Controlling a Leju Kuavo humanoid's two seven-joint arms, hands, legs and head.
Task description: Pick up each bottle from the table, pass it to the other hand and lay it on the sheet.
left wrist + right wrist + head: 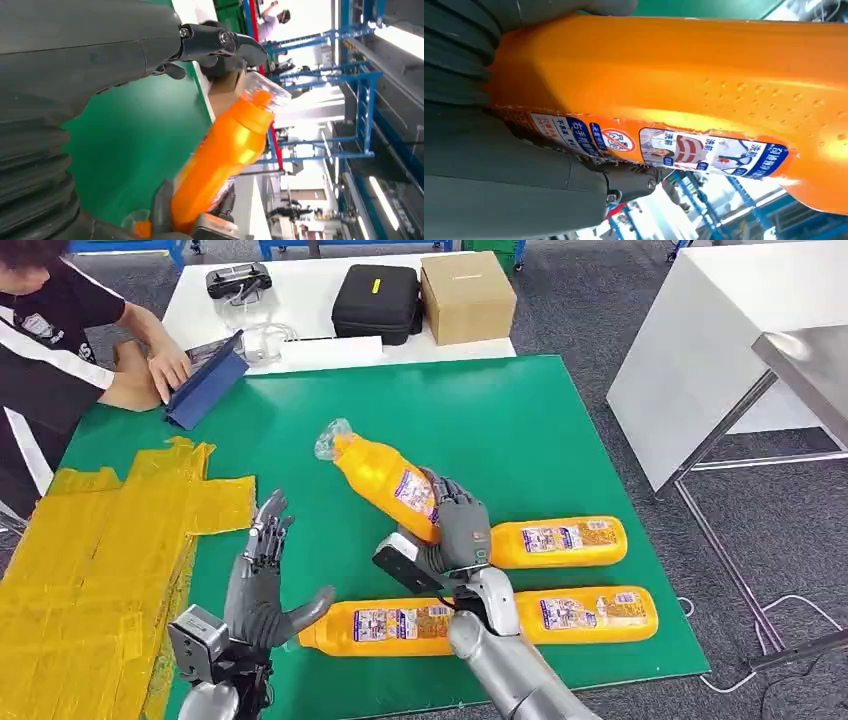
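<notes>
The right robot hand (458, 525) grips an orange bottle (385, 478) by its lower body, lifted tilted above the green table (520, 420), cap pointing away. The left robot hand (262, 585) hovers beside it, fingers spread, holding nothing, near the yellow sheet (90, 560). Three more bottles (560, 542) lie on the table by the right arm.

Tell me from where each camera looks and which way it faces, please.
Head view: high on the body, facing down at the green table; both arms, open left hand.
Left wrist view: behind the left hand, facing the lifted orange bottle.
Right wrist view: behind the right hand, which grips it.
All share this bottle.
</notes>
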